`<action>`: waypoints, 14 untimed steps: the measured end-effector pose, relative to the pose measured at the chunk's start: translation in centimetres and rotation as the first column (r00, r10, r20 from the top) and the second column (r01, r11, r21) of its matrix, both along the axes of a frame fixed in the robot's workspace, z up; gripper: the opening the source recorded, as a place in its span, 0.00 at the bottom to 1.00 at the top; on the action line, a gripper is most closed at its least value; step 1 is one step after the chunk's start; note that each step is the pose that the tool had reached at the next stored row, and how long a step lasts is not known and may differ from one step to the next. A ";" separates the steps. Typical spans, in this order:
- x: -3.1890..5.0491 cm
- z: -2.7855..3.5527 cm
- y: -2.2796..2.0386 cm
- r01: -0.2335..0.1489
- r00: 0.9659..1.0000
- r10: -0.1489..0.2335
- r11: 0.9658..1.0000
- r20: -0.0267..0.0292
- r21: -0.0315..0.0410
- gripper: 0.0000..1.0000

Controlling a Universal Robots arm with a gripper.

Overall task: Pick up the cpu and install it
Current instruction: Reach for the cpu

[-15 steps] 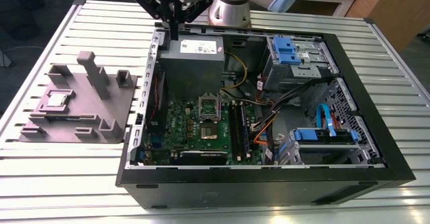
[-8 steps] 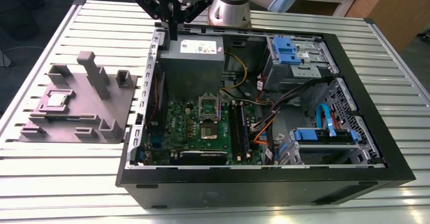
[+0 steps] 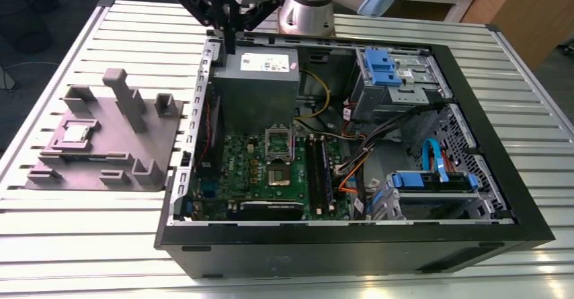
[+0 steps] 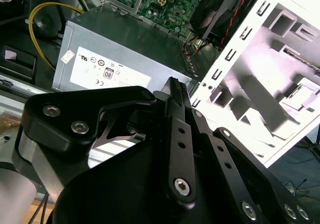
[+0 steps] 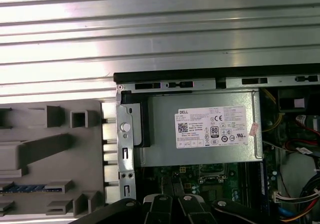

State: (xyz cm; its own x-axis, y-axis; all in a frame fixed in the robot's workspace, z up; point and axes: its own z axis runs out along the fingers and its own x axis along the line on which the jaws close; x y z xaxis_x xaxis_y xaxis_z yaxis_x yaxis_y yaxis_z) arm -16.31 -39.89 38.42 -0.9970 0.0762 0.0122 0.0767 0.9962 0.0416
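My gripper (image 3: 231, 44) hangs with its two black fingers drawn together at the tips, and I see nothing between them. I point straight down from a grey wrist that reaches in over the far edge of the slatted metal table (image 3: 90, 245). My fingertips are at the rear rim of the open computer case (image 3: 359, 245).

Right beneath me is the grey power supply box (image 5: 200, 134). It carries a white label (image 5: 212, 128) in black print, with a square code patch and a row of small round marks. A smaller pale sticker (image 5: 254, 129) sits just beside it. In the second wrist view the same label lies just past my fingertips.

Beyond the box, deeper in the case, is the green circuit board (image 3: 269, 171).

The cpu (image 3: 74, 134) is well away from me, towards the exterior view's left. It lies flat in a recess of the grey holder block (image 3: 117, 144), which stands on the table outside the case.
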 end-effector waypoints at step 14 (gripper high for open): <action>-0.44 -0.09 0.00 0.000 1.000 0.000 1.000 -0.004 0.000 0.10</action>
State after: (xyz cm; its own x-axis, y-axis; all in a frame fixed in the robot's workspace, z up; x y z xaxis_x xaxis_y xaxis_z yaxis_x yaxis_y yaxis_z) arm -16.75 -39.89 38.33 -0.9970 0.0762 0.0164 0.0768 0.9962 0.0413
